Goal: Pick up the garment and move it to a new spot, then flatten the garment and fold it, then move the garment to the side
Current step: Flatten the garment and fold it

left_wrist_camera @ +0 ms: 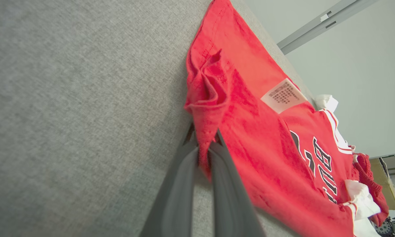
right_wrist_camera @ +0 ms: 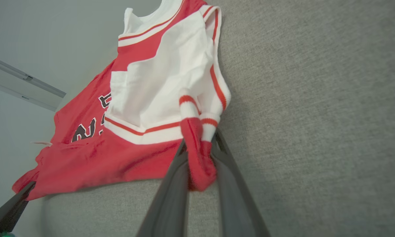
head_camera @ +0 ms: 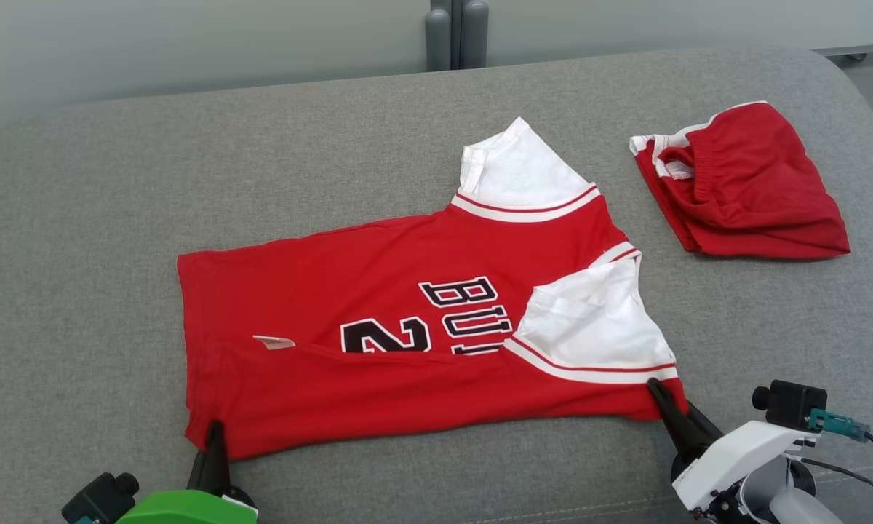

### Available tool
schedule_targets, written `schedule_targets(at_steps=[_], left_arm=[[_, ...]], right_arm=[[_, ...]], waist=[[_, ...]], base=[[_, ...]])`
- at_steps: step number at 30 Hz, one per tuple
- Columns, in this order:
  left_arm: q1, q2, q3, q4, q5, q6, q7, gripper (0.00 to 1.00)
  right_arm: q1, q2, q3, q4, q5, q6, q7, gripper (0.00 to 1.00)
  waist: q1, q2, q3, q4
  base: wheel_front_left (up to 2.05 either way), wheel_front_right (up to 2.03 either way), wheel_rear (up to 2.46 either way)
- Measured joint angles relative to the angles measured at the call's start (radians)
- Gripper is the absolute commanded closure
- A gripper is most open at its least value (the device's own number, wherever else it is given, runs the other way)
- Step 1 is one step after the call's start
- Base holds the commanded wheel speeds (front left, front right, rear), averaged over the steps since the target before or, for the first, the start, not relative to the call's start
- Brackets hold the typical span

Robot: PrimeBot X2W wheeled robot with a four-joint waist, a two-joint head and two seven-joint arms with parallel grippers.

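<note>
Jersey (head_camera: 407,327) lies spread on the grey cushion (head_camera: 80,255), with its near long side folded up over part of the lettering. I have the left gripper (head_camera: 215,431) pinched tight on the near hem corner. The right gripper (head_camera: 658,389) is clamped at the near shoulder, jaws parted only by the bunched cloth. The fold sits close to the cushion's front edge. Bare cushion runs wide to the left and behind. To the right, red shorts (head_camera: 749,189) lie apart from the jersey. Count: one jersey, two white sleeves, one care label (head_camera: 274,341), one pair of shorts, two grippers.
</note>
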State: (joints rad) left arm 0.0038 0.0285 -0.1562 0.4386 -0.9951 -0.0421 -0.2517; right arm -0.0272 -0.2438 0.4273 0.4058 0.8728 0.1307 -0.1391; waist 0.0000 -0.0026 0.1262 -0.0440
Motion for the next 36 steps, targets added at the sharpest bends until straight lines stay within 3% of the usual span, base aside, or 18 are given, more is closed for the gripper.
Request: schedule_targets(at_steps=[1, 2, 3, 8, 16, 27, 36], left_arm=[[0.002, 0.0, -0.003, -0.003, 0.003, 0.001, 0.0, 0.55], [0.003, 0.0, -0.003, -0.009, 0.006, 0.007, 0.0, 0.1], [0.004, 0.0, 0.001, -0.019, 0.009, 0.012, 0.0, 0.0], [0.022, 0.004, 0.064, -0.065, 0.028, 0.036, 0.0, 0.0], [0.037, 0.056, 0.134, -0.152, 0.091, 0.066, 0.0, 0.0], [-0.182, 0.122, 0.006, -0.191, 0.221, 0.101, 0.06, 0.0], [-0.363, 0.126, -0.046, -0.105, 0.266, 0.133, 0.169, 0.0]], right_arm=[[0.001, -0.002, 0.0, -0.001, 0.0, -0.001, 0.001, 0.64], [0.001, -0.004, -0.001, -0.003, 0.0, -0.004, 0.001, 0.14], [0.004, -0.007, -0.001, -0.006, 0.0, -0.01, 0.001, 0.0], [0.04, -0.026, -0.007, -0.017, 0.0, -0.02, 0.01, 0.0], [0.051, -0.109, -0.049, -0.076, -0.02, -0.055, 0.017, 0.0], [-0.22, -0.244, -0.041, -0.187, -0.144, -0.063, 0.109, 0.0], [-0.411, -0.28, -0.001, -0.206, -0.182, -0.06, 0.232, 0.0]], waist=[[0.0, 0.0, -0.001, 0.0], [0.0, 0.0, -0.001, 0.001], [0.0, 0.0, -0.002, 0.001], [0.0, 0.0, -0.003, 0.002], [0.0, 0.0, 0.005, 0.002], [0.0, 0.0, 0.065, 0.011], [0.0, 0.0, 0.145, 0.033]], base=[[0.0, 0.0, 0.0], [0.0, 0.0, 0.0], [0.0, 0.0, 0.0], [0.0, 0.0, 0.0], [0.0, 0.0, 0.0], [0.0, 0.0, 0.0], [0.0, 0.0, 0.0]])
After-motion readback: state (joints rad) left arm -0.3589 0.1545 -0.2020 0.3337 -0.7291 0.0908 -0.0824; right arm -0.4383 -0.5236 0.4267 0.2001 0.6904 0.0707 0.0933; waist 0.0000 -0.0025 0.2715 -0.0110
